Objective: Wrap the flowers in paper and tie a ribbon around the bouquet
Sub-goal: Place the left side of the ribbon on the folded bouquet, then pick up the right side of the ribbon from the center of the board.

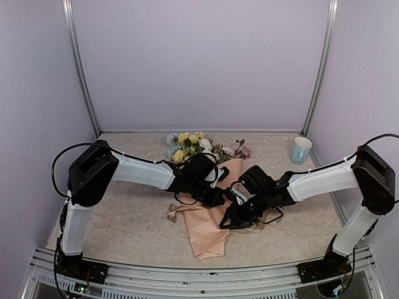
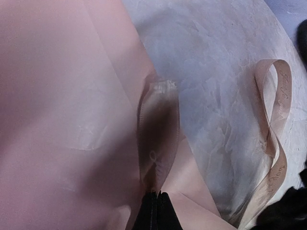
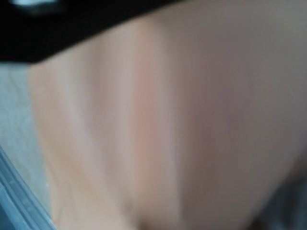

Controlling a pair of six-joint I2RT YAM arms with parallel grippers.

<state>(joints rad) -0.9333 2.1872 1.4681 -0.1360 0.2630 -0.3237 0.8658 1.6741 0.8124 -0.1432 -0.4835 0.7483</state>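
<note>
A bouquet (image 1: 232,172) lies flat on the pale, marble-veined surface (image 1: 124,218), its head toward the far wall. The flowers (image 1: 190,142) are small yellow, white, pale blue and pink artificial blooms on green stems. They fan out of the far end of a wrap of smooth peach-pink paper (image 1: 209,240), whose near end lies as a flat, softly creased flap. Both arms meet over the middle of the wrap.

The left fingers (image 2: 154,214) are clenched on a thin, semi-sheer tan ribbon (image 2: 158,134). In the left wrist view the band rises straight out of the pressed black tips, its stitched edges and translucent weave lying over the paper. Further along, the ribbon curls into a loose loop on the bare surface beside the paper, with faint script running along it.

The right fingers (image 1: 229,218) sit low against the paper's right side, just beside the left ones. Whether they are released or clenched cannot be told, since the right wrist view is a blur of peach paper with a strip of surface at its left.

A pale blue paper cup (image 1: 301,150) stands upright near the far right corner, well apart from the bouquet.
</note>
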